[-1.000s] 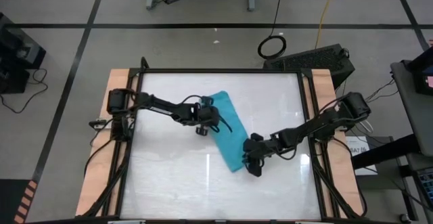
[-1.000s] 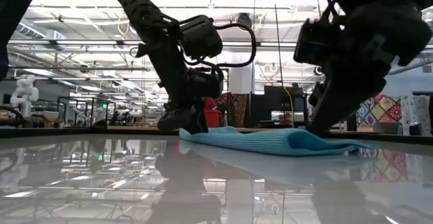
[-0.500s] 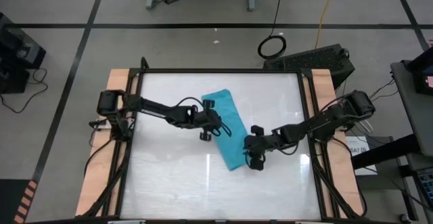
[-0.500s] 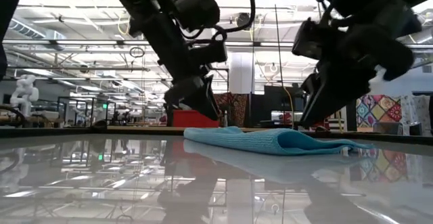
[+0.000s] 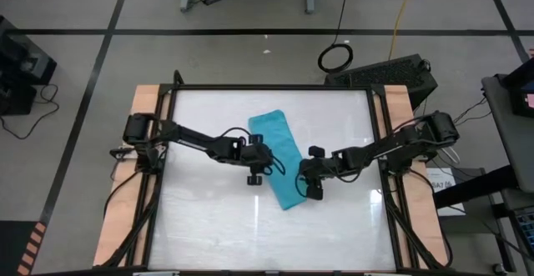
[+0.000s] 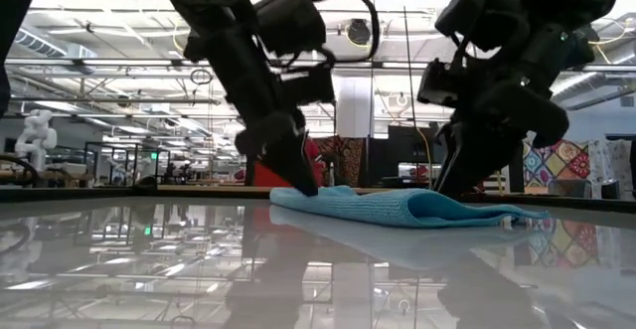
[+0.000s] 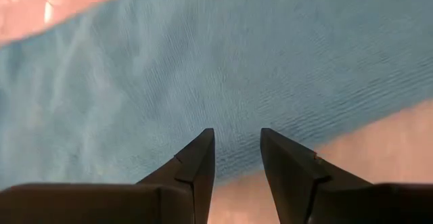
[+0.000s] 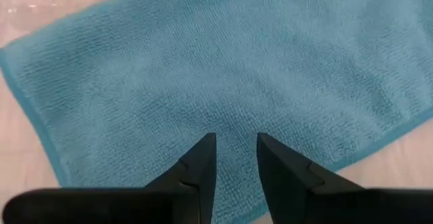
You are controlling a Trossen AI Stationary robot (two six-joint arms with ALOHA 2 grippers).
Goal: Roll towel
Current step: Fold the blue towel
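The turquoise towel (image 5: 280,158) lies flat on the glossy table as a long strip running from the far side toward the near side; it also shows in the low view (image 6: 407,208). My left gripper (image 5: 269,166) points down at the towel's left long edge, its fingers a narrow gap apart (image 7: 237,132). My right gripper (image 5: 300,178) stands at the towel's right long edge near its near end, fingers also a narrow gap apart (image 8: 235,136). Nothing is between either pair of fingers. My left gripper's fingertips (image 6: 306,186) slant down onto the towel's left long edge (image 7: 223,173); I cannot tell whether they touch it. My right gripper's fingertips (image 6: 444,188) stand low behind the towel's right long edge (image 8: 298,163); I cannot tell whether they touch it.
The white table top (image 5: 209,218) has a dark frame with wooden side strips (image 5: 129,193). Bare table lies to the left, right and near side of the towel. A dark box (image 5: 392,72) sits beyond the far right corner.
My left gripper has risen off the table, gone toward the near edge along the towel's left edge, and come down again. My right gripper has come down slightly and gone a little toward the far edge and the towel. The towel has stayed flat in place.
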